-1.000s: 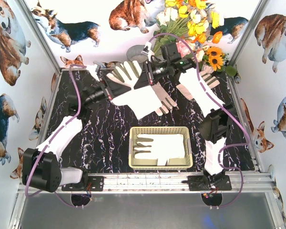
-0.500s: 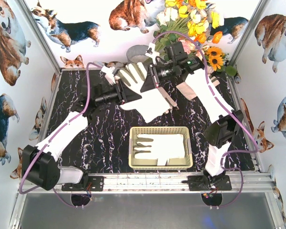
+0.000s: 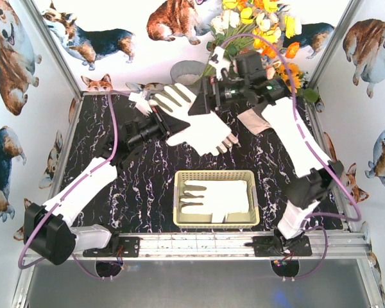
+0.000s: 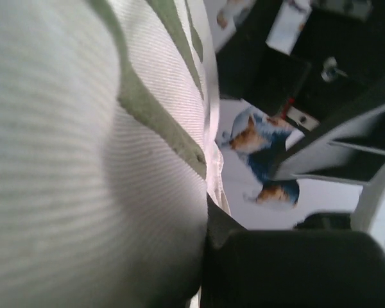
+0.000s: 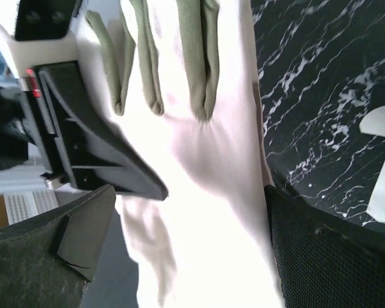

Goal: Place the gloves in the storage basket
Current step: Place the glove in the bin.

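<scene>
Left hand (image 3: 173, 122) clamped on glove (image 3: 205, 131), right hand (image 5: 189, 199) spread wide, same glove between its fingers

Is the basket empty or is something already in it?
Not empty: the top view shows a glove lying spread inside the basket.

White/olive glove (image 4: 83, 160) fills frame, touching dark gripper finger (image 4: 295, 269) btm-right.

A black, white-veined marble surface (image 3: 141, 192) sits between white walls (image 3: 115, 19) printed with corgis. Yellow and orange flowers (image 3: 269, 29) fill the far corner.
</scene>
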Robot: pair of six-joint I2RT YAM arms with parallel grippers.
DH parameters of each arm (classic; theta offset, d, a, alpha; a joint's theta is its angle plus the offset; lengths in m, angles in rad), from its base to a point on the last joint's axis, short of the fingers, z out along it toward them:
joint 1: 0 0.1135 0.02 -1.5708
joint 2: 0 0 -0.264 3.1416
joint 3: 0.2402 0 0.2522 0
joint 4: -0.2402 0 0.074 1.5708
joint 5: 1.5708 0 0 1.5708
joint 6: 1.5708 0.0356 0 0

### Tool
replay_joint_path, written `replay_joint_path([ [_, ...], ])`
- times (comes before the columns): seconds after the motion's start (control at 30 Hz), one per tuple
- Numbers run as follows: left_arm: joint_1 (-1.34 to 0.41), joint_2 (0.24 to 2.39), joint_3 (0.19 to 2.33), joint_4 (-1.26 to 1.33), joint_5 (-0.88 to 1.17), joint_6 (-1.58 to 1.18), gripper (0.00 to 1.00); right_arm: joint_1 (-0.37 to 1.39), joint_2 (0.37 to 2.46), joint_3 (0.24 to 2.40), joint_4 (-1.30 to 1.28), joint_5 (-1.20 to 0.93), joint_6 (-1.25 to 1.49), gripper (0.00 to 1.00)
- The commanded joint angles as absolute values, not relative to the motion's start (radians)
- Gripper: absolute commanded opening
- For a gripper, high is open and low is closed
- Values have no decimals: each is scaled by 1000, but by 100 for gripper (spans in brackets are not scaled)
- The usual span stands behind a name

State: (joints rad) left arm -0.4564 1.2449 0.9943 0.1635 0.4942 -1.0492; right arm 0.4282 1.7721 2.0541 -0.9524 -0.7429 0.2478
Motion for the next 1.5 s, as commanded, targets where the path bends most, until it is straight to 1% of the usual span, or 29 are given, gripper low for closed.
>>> replay_joint_path([
  [0.0, -474, 1212, 1017, 234, 266, -1156, 0, 406, 1625, 2009, -749, -637, 417, 100],
  [0.27, -538, 1230, 1099, 212, -48, -1248, 0, 332, 1445, 1749, -530, -511, 795, 100],
  [0.37, -569, 1246, 1109, 264, -104, -1284, 0, 295, 1357, 1600, -417, -482, 961, 100],
  [0.5, -602, 1271, 1128, 323, -121, -1313, 0, 255, 1285, 1408, -188, -526, 1191, 100],
  [0.67, -626, 1287, 1155, 315, -117, -1314, 0, 252, 1276, 1373, -56, -552, 1306, 100],
  [1.0, -667, 1296, 1158, 371, -143, -1356, 0, 263, 1335, 1359, 17, -627, 1350, 100],
  [1.03, -673, 1298, 1157, 373, -144, -1361, 0, 267, 1346, 1366, 35, -647, 1356, 97],
  [1.13, -693, 1310, 1149, 398, -145, -1378, 0, 282, 1377, 1385, 79, -704, 1369, 82],
  [1.2, -705, 1316, 1146, 417, -154, -1385, 0, 290, 1385, 1381, 99, -725, 1373, 75],
  [1.27, -713, 1316, 1147, 419, -160, -1382, 0, 294, 1382, 1369, 115, -733, 1373, 64],
  [1.4, -715, 1307, 1133, 419, -178, -1373, 0, 296, 1363, 1341, 130, -737, 1367, 30],
  [1.47, -715, 1305, 1129, 417, -172, -1369, 0, 296, 1354, 1331, 138, -747, 1364, 8],
])
